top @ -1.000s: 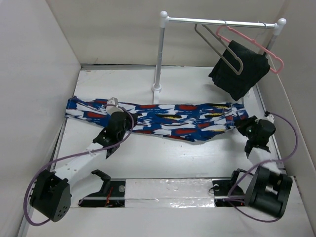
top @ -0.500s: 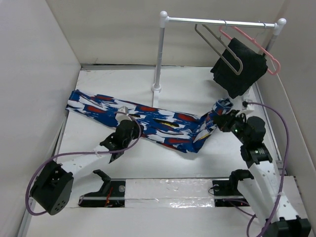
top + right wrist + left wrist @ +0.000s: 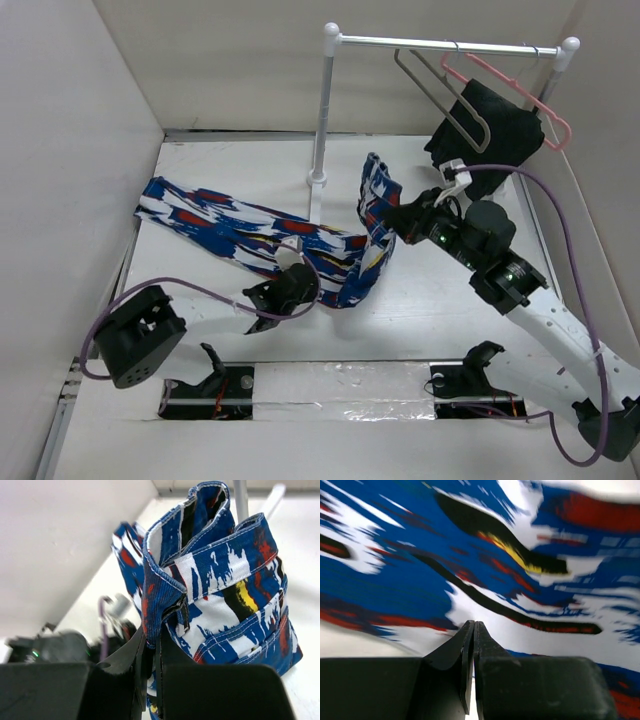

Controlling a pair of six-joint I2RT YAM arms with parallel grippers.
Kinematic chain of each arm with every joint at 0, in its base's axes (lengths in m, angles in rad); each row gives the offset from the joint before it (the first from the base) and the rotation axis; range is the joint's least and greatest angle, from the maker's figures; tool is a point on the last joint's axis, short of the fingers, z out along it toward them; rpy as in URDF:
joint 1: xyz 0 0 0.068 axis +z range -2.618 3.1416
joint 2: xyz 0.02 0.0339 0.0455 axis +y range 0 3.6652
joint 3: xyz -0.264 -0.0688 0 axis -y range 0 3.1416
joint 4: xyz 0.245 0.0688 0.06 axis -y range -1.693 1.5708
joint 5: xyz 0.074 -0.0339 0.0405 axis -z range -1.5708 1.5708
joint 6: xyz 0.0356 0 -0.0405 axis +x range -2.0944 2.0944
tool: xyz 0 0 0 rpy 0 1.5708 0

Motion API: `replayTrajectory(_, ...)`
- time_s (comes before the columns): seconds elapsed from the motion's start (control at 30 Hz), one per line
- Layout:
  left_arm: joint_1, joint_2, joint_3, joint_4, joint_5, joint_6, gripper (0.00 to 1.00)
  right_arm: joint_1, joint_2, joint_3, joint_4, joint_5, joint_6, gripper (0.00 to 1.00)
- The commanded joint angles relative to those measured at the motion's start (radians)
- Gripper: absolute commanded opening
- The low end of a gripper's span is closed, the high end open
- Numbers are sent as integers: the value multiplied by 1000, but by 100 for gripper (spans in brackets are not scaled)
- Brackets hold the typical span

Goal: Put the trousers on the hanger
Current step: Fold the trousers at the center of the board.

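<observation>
The trousers (image 3: 225, 222) lie in a diagonal band from the far-left corner of the counter (image 3: 430, 315) to its middle, where one end rises in a bunched fold. The right end effector (image 3: 151, 634) is clamped on that raised end at a thick stitched seam. The left end effector (image 3: 473, 626) has its fingers pressed together at the near edge of the cloth mid-length, apparently pinching it. The hanger (image 3: 441, 96) hangs on the rail (image 3: 440, 43) at the far-right corner, beside a pink hanger (image 3: 522, 97) carrying black cloth (image 3: 492, 138).

The fabric looks light, limp and prone to sag or slide off thin wire. It is probably best held at the firmer seams or waistband and kept taut between two well-separated grips.
</observation>
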Motion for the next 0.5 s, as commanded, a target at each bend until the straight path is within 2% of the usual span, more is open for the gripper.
replayTrajectory(0.0,-52,66,73,18,-79,-45,0,10,-11,134,121,76,-6,0)
replayTrajectory(0.1,-98,133,109,16,-85,-59,0,10,-30,211,91,138,-35,0)
replayTrajectory(0.27,-163,228,164,58,-66,-68,0,-25,-79,306,-2,160,-84,0)
replayTrajectory(0.47,-253,423,388,104,-14,-26,0,-72,-159,403,-111,186,-135,0)
